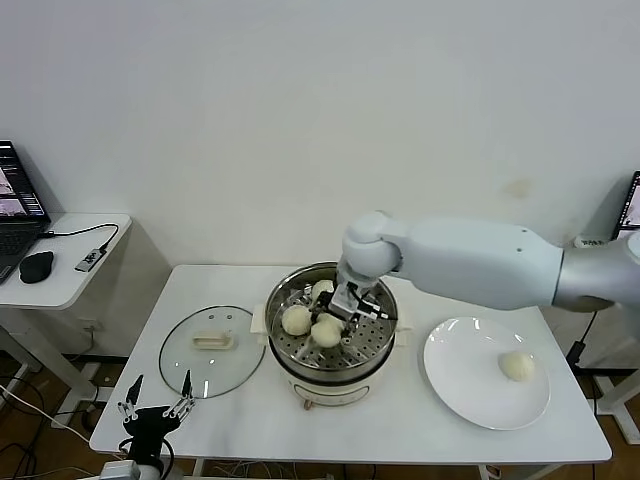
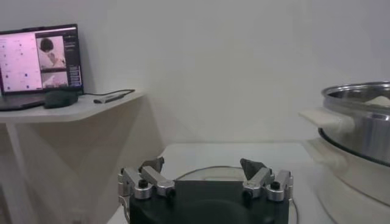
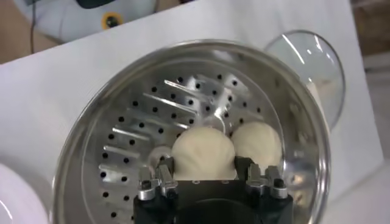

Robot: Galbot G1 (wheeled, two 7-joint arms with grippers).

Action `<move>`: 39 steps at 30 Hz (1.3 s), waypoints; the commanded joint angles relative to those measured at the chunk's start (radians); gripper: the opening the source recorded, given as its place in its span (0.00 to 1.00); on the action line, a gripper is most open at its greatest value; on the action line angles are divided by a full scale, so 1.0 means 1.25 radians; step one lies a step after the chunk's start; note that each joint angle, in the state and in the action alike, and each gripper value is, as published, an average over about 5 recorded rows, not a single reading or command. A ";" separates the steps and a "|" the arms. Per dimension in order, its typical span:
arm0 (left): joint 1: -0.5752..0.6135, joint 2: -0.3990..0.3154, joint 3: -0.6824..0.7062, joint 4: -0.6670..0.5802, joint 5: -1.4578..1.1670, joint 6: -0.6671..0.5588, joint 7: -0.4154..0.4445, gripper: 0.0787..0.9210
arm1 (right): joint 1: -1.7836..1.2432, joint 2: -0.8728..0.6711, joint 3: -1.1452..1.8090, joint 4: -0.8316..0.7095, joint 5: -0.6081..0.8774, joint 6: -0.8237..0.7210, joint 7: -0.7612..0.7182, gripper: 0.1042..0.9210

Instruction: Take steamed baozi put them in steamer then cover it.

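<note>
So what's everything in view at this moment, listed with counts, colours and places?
steamer baozi: three, cream-white, on the perforated tray
plate baozi: one, cream-white, on the plate
steamer: one, steel with a white base, table centre
cover: one, clear glass with a cream handle, flat on the table left of the steamer
plate: one, white, right of the steamer
table: one, white
side desk: one, white, far left, carrying laptop and black mouse
left gripper: jaws open, low off the table's front-left corner
right gripper: down inside the steamer, at one baozi
</note>
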 commanded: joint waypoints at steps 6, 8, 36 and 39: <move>0.004 -0.005 -0.002 0.000 0.001 -0.002 -0.001 0.88 | -0.012 0.019 -0.026 0.000 -0.039 0.075 -0.019 0.62; 0.005 -0.005 -0.002 0.000 0.004 -0.003 0.000 0.88 | -0.013 0.013 -0.028 0.009 -0.033 0.074 -0.020 0.64; -0.002 0.020 0.014 -0.014 0.025 -0.002 0.005 0.88 | 0.052 -0.432 0.106 0.177 0.213 -0.487 0.006 0.88; -0.005 0.025 0.019 -0.012 0.026 -0.002 0.006 0.88 | 0.010 -0.509 0.131 0.194 0.188 -0.500 0.004 0.88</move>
